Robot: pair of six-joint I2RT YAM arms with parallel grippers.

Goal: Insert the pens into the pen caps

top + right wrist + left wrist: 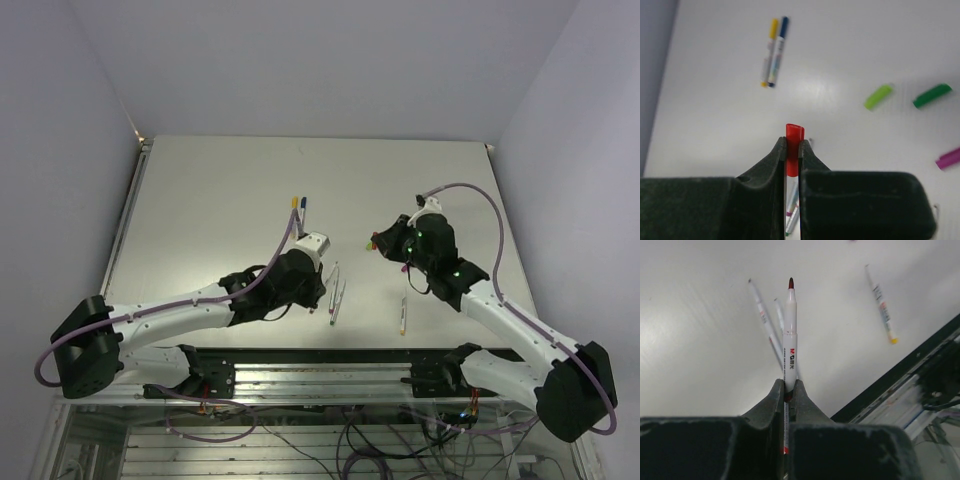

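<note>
— What step is this?
— The left pincer (790, 391) is gripping the red pen (790, 325), tip outward, above the surface (700, 350). The right pincer (792, 149) is clamping the red cap (794, 131).
— Next?
— Probably lining the tip up with the cap's mouth.

On the counter (200, 200), a capped pair of pens (297, 204) lies side by side toward the far middle. Nearer the front, two pens (336, 290) lie close together just right of the left arm's jaws, which clamp a held pen (790, 335) above them. A lone pen (403, 311) lies further right. The right arm's jaws pinch a held cap (794, 145). In that wrist view a loose cap (878, 96) lies to its right, another cap (932, 95) beyond, and a third cap (949, 158) nearer the lens.
</note>
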